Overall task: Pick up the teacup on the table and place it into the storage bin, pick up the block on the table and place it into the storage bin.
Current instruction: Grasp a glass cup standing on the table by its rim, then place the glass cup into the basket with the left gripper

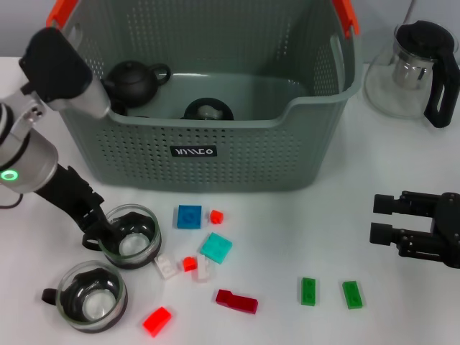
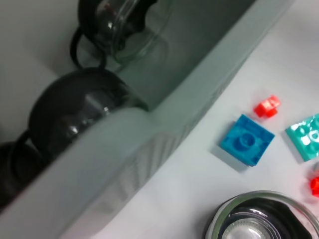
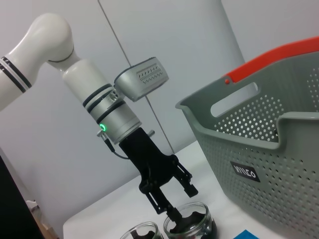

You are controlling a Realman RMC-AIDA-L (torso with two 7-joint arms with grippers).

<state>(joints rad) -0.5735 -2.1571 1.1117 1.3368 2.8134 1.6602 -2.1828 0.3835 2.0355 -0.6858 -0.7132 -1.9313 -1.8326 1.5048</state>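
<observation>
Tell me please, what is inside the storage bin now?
In the storage bin, a dark teacup sits at its left and a glass teacup near the middle. The front wall hides the floor nearest it, so anything there cannot be seen.

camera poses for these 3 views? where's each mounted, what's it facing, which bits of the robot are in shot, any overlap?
Head: high on the robot, looking down at the storage bin; both arms show, left end effector at a teacup, right end effector idle.
Left wrist: close above the bin wall, teacup rim, blue block; no robot parts.
Right wrist: low, facing across at the left end effector.
Shared: bin and teacup.
</observation>
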